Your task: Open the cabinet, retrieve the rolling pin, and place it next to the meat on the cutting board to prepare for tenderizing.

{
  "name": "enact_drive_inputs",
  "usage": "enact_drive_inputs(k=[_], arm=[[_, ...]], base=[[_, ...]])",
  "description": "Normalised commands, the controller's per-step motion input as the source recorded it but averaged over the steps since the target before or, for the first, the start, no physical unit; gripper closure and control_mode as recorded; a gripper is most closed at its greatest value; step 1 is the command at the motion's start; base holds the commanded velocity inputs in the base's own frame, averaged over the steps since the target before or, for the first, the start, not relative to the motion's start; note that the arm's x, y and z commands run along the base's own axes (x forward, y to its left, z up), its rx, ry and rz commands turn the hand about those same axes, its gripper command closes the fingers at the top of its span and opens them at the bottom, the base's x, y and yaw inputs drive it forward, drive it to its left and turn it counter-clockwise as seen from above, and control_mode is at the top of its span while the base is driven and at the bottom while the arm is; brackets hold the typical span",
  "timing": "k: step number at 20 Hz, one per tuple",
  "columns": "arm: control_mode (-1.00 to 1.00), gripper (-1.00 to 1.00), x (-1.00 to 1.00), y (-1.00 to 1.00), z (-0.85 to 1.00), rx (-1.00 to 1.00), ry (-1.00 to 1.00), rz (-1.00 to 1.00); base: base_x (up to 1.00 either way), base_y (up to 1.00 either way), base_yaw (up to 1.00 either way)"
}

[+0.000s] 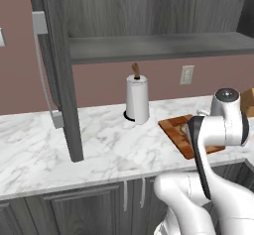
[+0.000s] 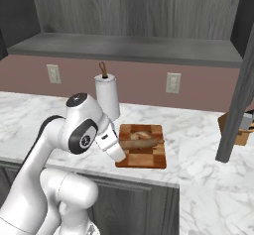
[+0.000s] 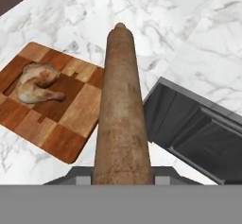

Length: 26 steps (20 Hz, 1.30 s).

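The gripper (image 2: 120,145) is clamping one rolling pin (image 3: 122,109) by its near end, so the pin is jutting straight out ahead of the jaws, hanging above the single cutting board (image 3: 49,119), with its shaft crossing the board's edge and its far tip reaching out over the marble counter (image 3: 198,43). The placing step is underway, by my reading, and the next move is calling for lowering the pin flat onto the bare checkered squares beside the meat without rolling onto it. Just past the jaws and off to one side of the pin one piece of meat (image 3: 38,83) is lying on the board, farther back one paper towel roll (image 2: 107,97) is standing, and above it the one cabinet (image 2: 129,48) is hanging open.
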Motion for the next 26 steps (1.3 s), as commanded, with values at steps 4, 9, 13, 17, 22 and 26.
enact_drive_inputs(k=[4,9,13,17,22,26], arm=[[-1.0,1.0,0.08,-0.1,-0.01,0.06,0.0,0.0],[-1.0,1.0,0.14,-0.06,-0.05,0.06,0.01,0.0],[-1.0,1.0,0.16,-0.01,-0.09,0.05,0.02,0.0],[-1.0,1.0,0.17,0.0,-0.1,0.04,0.01,0.0],[-1.0,1.0,0.16,0.0,-0.07,0.06,0.0,0.0],[-1.0,1.0,0.04,-0.11,-0.05,0.06,0.0,0.0]], base=[[0.0,0.0,0.0],[0.0,0.0,0.0],[0.0,0.0,0.0],[0.0,0.0,0.0],[0.0,0.0,0.0],[0.0,0.0,0.0]])
